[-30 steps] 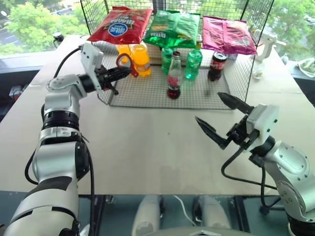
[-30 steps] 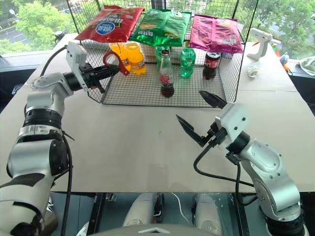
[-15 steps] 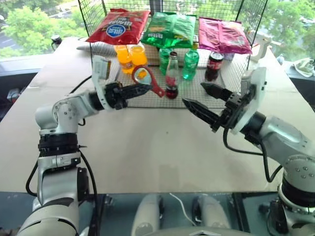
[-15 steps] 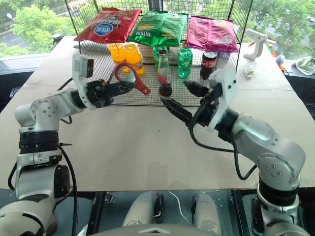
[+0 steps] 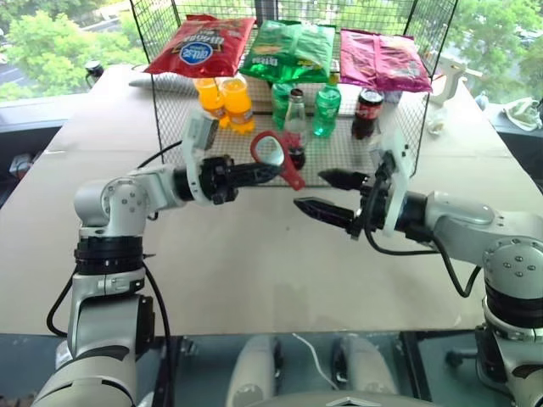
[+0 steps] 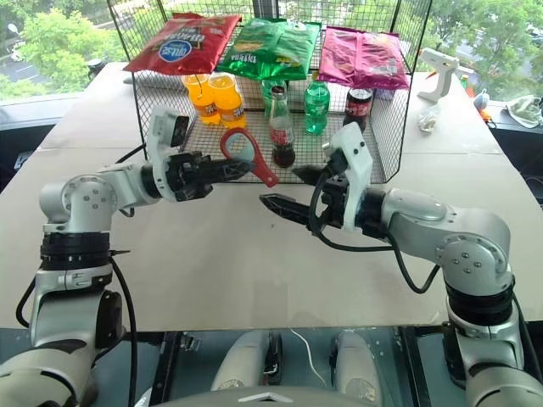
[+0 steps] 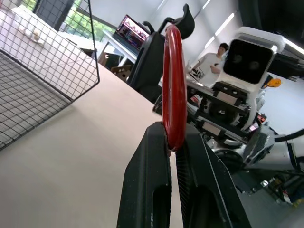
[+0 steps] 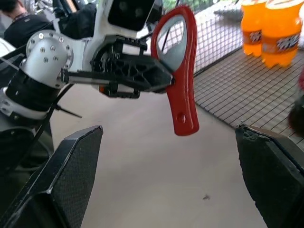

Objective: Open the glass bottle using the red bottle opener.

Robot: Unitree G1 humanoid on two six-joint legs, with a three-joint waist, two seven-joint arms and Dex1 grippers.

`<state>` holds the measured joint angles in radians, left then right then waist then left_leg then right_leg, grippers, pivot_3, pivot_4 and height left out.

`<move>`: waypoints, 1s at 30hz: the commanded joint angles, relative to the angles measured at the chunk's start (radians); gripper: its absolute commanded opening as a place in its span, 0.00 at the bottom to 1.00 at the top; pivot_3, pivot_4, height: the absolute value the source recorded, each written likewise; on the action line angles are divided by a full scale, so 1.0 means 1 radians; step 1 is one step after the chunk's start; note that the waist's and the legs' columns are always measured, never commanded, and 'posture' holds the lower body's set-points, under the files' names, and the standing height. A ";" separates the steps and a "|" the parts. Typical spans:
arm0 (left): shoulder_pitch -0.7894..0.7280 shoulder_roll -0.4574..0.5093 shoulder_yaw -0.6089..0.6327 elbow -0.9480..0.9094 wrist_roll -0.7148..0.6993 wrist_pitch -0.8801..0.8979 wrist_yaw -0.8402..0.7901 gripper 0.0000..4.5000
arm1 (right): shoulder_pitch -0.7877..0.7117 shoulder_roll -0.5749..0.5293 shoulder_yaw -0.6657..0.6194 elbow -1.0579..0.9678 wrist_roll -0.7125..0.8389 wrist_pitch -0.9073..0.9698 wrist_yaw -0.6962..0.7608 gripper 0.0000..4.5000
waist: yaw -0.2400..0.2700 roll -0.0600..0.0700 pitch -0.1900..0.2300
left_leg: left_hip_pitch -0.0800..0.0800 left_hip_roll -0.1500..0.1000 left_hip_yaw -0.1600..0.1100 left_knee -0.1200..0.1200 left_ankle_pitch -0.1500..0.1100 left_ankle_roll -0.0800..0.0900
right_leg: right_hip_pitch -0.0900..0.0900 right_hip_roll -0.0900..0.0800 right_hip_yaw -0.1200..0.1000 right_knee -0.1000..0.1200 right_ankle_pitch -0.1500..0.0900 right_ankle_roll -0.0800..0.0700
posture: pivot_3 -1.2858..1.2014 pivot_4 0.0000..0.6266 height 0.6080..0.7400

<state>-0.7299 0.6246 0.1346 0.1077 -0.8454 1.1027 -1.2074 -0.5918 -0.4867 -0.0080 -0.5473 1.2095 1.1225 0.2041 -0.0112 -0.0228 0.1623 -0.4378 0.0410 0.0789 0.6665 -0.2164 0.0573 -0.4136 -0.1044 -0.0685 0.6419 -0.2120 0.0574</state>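
Head camera: holding the red bottle opener (image 5: 278,156) by the rim of its loop head in the left gripper (image 5: 270,170), black fingers pinching it, handle slanting down toward the right gripper (image 5: 321,192); reaching level across the tan table (image 5: 254,263), pointing to the robot's right; standing apart from the opener, the right gripper's fingers spreading wide, one above the other, tips just beside the handle's low end; standing upright beyond both grippers, on the floor of the wire rack (image 5: 339,157), the glass bottle (image 6: 281,127), dark cola low in it, red label on its body; flanking it farther back, two orange soda bottles (image 6: 215,97), two green plastic bottles (image 6: 317,106) and a dark cola bottle (image 6: 359,108); lying on the rack's top, red, green and pink chip bags (image 6: 278,47).

Left wrist camera: pressing together on the opener (image 7: 174,85), seen edge-on, two fingers (image 7: 147,185) clamping its lower rim; rising just past the fingertips, the thin red loop; sitting far behind, a person (image 7: 213,59).

Right wrist camera: gaping wide, two fingers (image 8: 64,183) at either side; hanging between and ahead of them, the opener (image 8: 179,71), handle down, loop gripped by the left gripper (image 8: 164,78); showing beyond, the orange bottles (image 8: 270,29) on the mesh.
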 commanded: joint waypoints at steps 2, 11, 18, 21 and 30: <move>-0.031 0.031 -0.056 -0.022 0.008 -0.058 -0.099 0.02 | -0.077 -0.017 0.009 0.060 0.067 0.042 0.076 1.00 | -0.001 0.000 0.000 | 0.000 0.000 0.000 0.000 0.000 0.000 | 0.000 0.000 0.000 0.000 0.000 0.000 | 0.52 0.24 1.00; -0.040 0.057 -0.134 -0.022 0.052 -0.152 -0.221 0.02 | -0.152 -0.015 0.005 0.187 0.186 0.128 0.122 1.00 | 0.000 0.001 0.001 | -0.001 0.000 0.000 0.000 0.000 0.001 | -0.001 0.000 0.000 0.000 -0.001 -0.002 | 0.52 0.24 1.00; -0.043 0.067 -0.163 -0.012 0.087 -0.206 -0.274 0.00 | -0.195 0.009 0.028 0.243 0.202 0.160 0.110 0.74 | 0.000 0.002 0.001 | -0.001 0.001 0.000 -0.001 -0.001 0.001 | -0.001 0.000 0.000 -0.001 -0.001 -0.002 | 0.52 0.24 1.00; -0.044 0.065 -0.164 -0.008 0.093 -0.214 -0.281 0.00 | -0.202 0.005 0.041 0.245 0.190 0.177 0.125 0.74 | 0.000 0.002 0.001 | -0.002 0.001 0.000 -0.001 -0.001 0.001 | -0.002 -0.001 0.000 -0.001 -0.001 -0.002 | 0.52 0.24 1.00; -0.045 0.061 -0.169 -0.004 0.106 -0.235 -0.293 0.00 | -0.210 0.001 0.063 0.248 0.165 0.205 0.153 0.74 | 0.000 0.002 0.001 | -0.011 0.000 -0.001 0.001 -0.001 0.001 | -0.010 0.000 0.000 0.000 0.002 0.002 | 0.52 0.24 1.00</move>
<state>-0.7487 0.6783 -0.0418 0.1112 -0.7360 0.8845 -1.4839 -0.7746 -0.4835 0.0654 -0.2936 1.3713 1.3280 0.3415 -0.0112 -0.0207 0.1636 -0.4501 0.0408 0.0782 0.6677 -0.2171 0.0588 -0.4243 -0.1047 -0.0690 0.6418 -0.2104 0.0598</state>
